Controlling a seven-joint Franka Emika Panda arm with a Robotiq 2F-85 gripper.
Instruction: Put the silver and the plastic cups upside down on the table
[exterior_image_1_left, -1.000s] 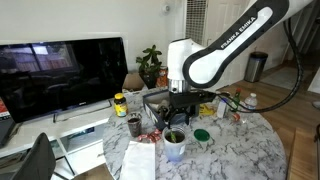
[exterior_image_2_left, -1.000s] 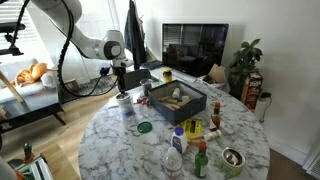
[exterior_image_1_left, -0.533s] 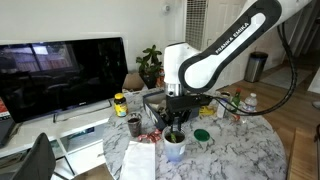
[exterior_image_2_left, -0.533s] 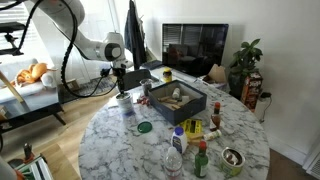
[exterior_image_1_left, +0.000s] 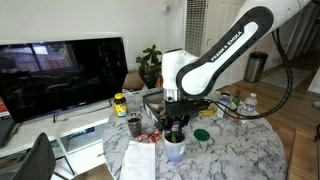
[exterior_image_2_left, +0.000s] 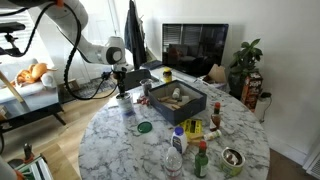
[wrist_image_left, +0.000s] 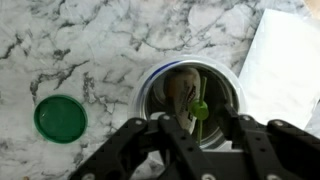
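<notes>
The plastic cup (wrist_image_left: 150, 78) stands upright on the marble table (wrist_image_left: 80, 40), seen from above with a thin green-tipped stick and a pale object inside it. My gripper (wrist_image_left: 200, 122) has come down over it, with its fingers over the opening, still closing. In both exterior views the gripper (exterior_image_1_left: 175, 133) (exterior_image_2_left: 122, 92) sits low over the plastic cup (exterior_image_1_left: 174, 150) (exterior_image_2_left: 124, 99) near the table's edge. The silver cup (exterior_image_2_left: 232, 160) stands upright at the opposite edge.
A green lid (wrist_image_left: 60, 118) (exterior_image_2_left: 143, 127) lies beside the plastic cup, and a white sheet (wrist_image_left: 285, 60) (exterior_image_1_left: 140, 160) on its other side. A dark brownish cup (exterior_image_1_left: 134, 126), a dark tray (exterior_image_2_left: 178, 98) and bottles (exterior_image_2_left: 178, 140) crowd the table. A TV (exterior_image_1_left: 60, 75) stands behind.
The gripper has come down from above the plastic cup onto it, and its jaws have narrowed around the thin stick inside it. The cup has not moved.
</notes>
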